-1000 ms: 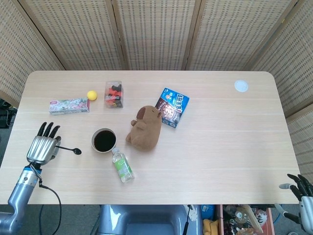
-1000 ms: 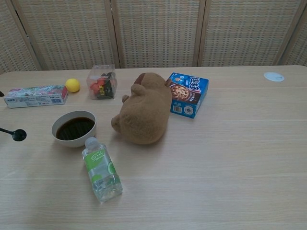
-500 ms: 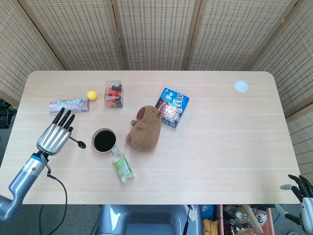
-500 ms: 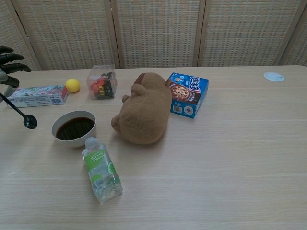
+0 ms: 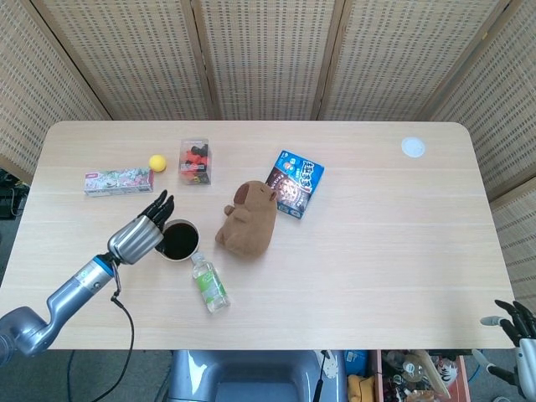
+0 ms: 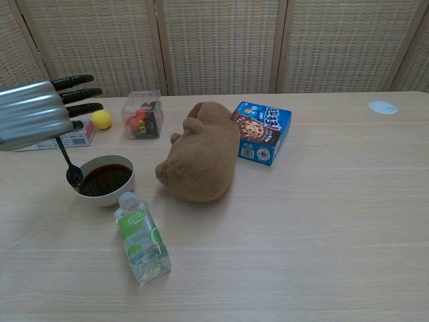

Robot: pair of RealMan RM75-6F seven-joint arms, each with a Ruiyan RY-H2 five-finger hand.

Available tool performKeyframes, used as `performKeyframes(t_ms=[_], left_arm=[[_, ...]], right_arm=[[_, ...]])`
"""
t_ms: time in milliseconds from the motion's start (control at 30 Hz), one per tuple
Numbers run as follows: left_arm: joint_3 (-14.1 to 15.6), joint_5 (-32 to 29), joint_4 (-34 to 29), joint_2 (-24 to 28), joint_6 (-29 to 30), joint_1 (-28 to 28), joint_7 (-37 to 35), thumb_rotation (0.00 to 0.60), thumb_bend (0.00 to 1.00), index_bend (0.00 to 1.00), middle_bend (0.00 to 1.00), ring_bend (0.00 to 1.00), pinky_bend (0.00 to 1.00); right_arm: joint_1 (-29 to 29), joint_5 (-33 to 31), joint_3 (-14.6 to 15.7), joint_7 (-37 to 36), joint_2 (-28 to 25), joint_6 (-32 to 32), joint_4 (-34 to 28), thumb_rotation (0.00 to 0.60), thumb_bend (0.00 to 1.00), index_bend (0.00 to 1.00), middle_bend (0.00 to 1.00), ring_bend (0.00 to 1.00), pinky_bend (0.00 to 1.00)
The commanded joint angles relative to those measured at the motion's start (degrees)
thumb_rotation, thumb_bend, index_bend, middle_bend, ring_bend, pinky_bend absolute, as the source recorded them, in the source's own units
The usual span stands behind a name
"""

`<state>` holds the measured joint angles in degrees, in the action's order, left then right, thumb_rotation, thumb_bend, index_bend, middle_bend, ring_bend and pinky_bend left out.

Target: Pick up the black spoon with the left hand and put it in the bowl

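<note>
Spoon (image 6: 70, 164), gripped by left hand (image 6: 37, 114), has moved over the bowl (image 6: 104, 191) rim.

I count one bench (image 5: 377, 251) and, on it, one bowl (image 6: 104, 180), one black spoon (image 6: 69, 164), one clear bottle (image 6: 141, 236), one brown plush toy (image 6: 201, 159), one blue snack box (image 6: 261, 131), one yellow ball (image 6: 101, 119), one clear box of small toys (image 6: 141, 115), one long flat packet (image 5: 117, 180) and one white disc (image 5: 412, 147) at upper right. I see two hands: left hand (image 5: 142, 234), right hand (image 5: 517, 325).
</note>
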<state>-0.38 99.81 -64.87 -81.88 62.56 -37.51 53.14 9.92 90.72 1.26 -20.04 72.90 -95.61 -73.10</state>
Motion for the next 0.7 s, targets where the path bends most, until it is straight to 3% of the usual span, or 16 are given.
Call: performKeyframes(t_ms=[33,700], left_arm=[[0.17,0.55,0.92,-1.98,-1.39,-1.03,3.1,0.6,0.42,0.66,0.15,0.0,0.0],[-2.41,-3.54,5.66,-10.99,-5.27,-3.53,8.75,0.6,0.42,0.67,0.15,0.0,0.0]], right_arm=[[0.01,-0.06,-0.03,-0.11,0.05,0.04,0.12,0.6,0.3,0.43,0.27,0.13,0.22],[0.4,-0.99,-0.26,-0.95,0.21,0.32,1.15,0.6,0.3,0.43,0.27,0.13,0.22]])
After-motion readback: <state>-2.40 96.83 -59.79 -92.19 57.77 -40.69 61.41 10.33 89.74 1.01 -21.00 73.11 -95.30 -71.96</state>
